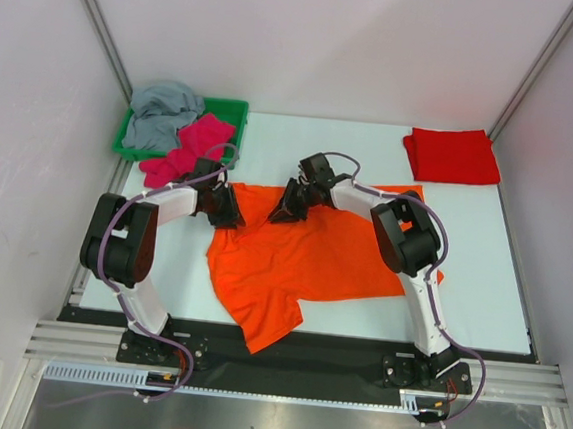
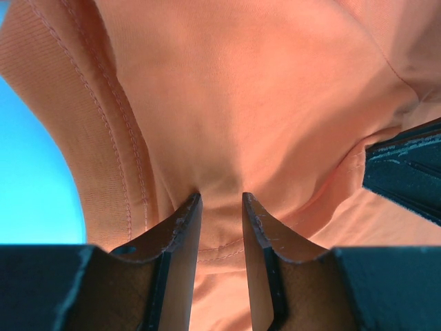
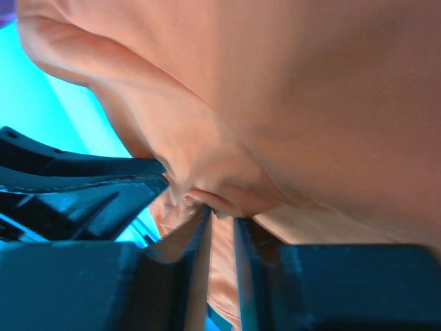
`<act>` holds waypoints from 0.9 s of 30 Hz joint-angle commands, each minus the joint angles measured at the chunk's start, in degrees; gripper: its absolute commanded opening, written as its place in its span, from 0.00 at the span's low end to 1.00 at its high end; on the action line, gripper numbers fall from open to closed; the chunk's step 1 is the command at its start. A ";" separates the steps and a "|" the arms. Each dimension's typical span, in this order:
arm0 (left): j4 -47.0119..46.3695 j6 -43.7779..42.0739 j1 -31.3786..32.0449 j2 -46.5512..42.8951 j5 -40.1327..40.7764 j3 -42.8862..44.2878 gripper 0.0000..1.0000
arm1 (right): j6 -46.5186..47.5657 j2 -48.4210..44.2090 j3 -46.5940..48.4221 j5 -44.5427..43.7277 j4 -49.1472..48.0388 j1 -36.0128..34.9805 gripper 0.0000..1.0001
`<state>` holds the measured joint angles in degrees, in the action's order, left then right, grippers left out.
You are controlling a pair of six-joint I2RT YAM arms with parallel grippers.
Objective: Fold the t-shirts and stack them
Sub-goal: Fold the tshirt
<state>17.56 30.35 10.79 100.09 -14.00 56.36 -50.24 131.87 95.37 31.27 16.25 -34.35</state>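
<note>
Green plastic tray sits at the far-left corner of the white table, holding one crumpled grey cloth t-shirt. One magenta pink cloth t-shirt spills over its near rim, just beside the left gripper. One folded red cloth t-shirt lies far right. One bright orange cloth t-shirt lies spread mid-table. Count: four shirts, two arms. Both arms bend inward, elbows raised. The left gripper and right gripper each pinch the orange shirt near its left end, jaws narrowed on a fold of cloth.

Left tool pinches orange t-shirt fold.
</note>
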 commanded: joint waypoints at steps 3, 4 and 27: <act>-0.34 -1.96 -1.21 0.89 2.84 -1.07 0.36 | -2.06 0.67 0.78 0.99 -2.81 -0.28 0.09; -0.34 -2.05 -1.38 1.07 2.84 -0.99 0.36 | -1.71 0.58 0.95 0.90 -1.93 -0.11 0.00; 1.25 -3.28 -1.65 2.39 3.72 0.60 0.36 | 19.39 -1.97 7.81 6.09 28.14 4.46 0.00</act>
<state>17.91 30.33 10.41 100.53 -14.41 56.71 -33.23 131.02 100.57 35.83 41.47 -30.24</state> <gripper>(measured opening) 0.363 0.021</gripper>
